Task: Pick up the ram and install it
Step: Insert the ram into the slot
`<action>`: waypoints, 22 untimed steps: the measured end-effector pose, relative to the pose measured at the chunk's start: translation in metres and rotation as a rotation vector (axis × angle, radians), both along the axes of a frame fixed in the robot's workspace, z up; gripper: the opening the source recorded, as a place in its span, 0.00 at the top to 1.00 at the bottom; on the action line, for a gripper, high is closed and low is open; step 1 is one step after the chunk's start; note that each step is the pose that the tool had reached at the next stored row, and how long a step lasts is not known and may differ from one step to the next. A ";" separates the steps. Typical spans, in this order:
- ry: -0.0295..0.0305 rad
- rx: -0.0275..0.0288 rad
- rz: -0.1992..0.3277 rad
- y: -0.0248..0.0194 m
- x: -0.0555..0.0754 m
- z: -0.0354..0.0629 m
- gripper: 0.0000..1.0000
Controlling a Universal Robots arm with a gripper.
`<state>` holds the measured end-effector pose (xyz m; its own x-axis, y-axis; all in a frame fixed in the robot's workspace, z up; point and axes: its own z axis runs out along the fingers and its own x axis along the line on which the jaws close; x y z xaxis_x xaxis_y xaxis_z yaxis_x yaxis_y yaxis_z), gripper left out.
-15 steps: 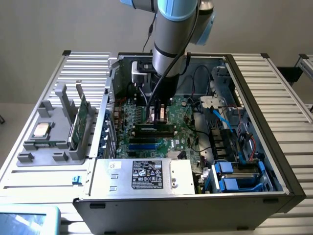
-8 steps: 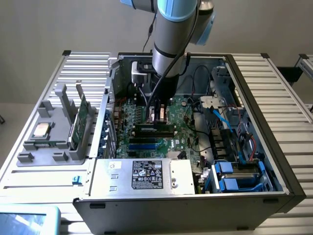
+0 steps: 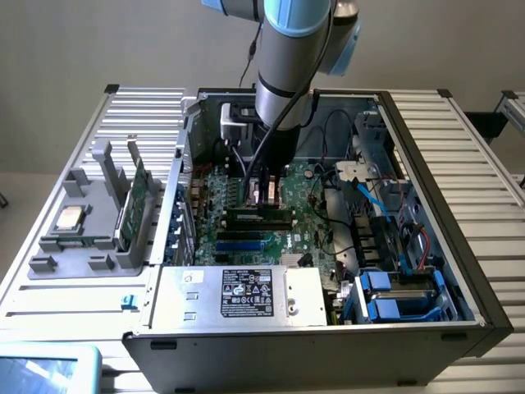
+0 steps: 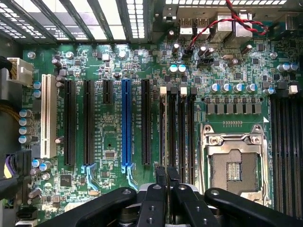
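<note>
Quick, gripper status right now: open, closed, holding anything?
Gripper: closed, apparently on the long, narrow green ram stick, at the black memory slots.

Arm pointing straight down, gripper fingers closed together

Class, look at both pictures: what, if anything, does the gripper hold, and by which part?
It cannot be told. The gripper sits low over the black memory slots, and whatever may be in its grip is hidden.
</note>
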<state>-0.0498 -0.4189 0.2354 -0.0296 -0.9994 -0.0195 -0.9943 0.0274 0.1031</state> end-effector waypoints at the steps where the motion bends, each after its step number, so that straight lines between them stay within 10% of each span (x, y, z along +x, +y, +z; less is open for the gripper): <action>1: -0.0001 0.0000 0.000 0.0000 0.000 0.0000 0.89; 22: -0.0066 -0.0016 0.017 0.0003 -0.001 -0.0012 0.89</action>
<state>-0.0503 -0.4186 0.2343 -0.0121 -0.9998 -0.0180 -0.9953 0.0104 0.0965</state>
